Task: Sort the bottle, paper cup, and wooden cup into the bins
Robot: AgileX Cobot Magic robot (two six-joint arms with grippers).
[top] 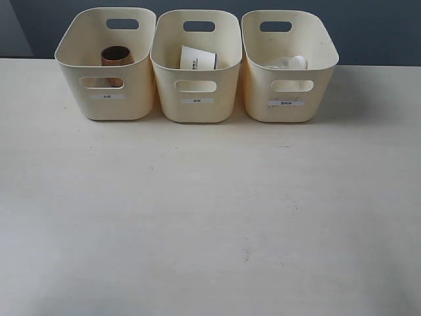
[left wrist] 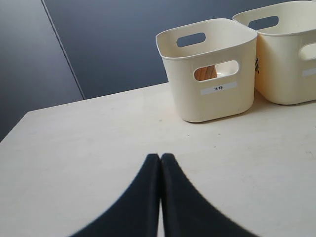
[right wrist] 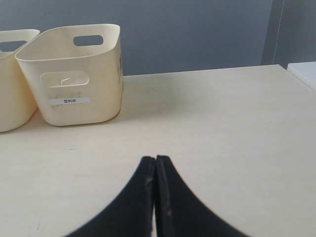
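Three cream bins stand in a row at the table's far edge. The left bin [top: 105,66] holds the dark brown wooden cup [top: 116,58], which also shows through the handle hole [left wrist: 207,73] in the left wrist view. In the middle bin [top: 196,69] lies the white paper cup [top: 197,59]. The clear bottle [top: 287,63] lies in the right bin [top: 288,69]. My left gripper [left wrist: 161,157] and my right gripper [right wrist: 155,159] are both shut with nothing in them, high over the table and well back from the bins. Neither arm shows in the exterior view.
The pale wooden table [top: 210,217] stretches from the bins to the front edge. A dark grey wall [top: 368,26] rises behind the bins. In the right wrist view the table's right edge [right wrist: 296,71] shows beside a white surface.
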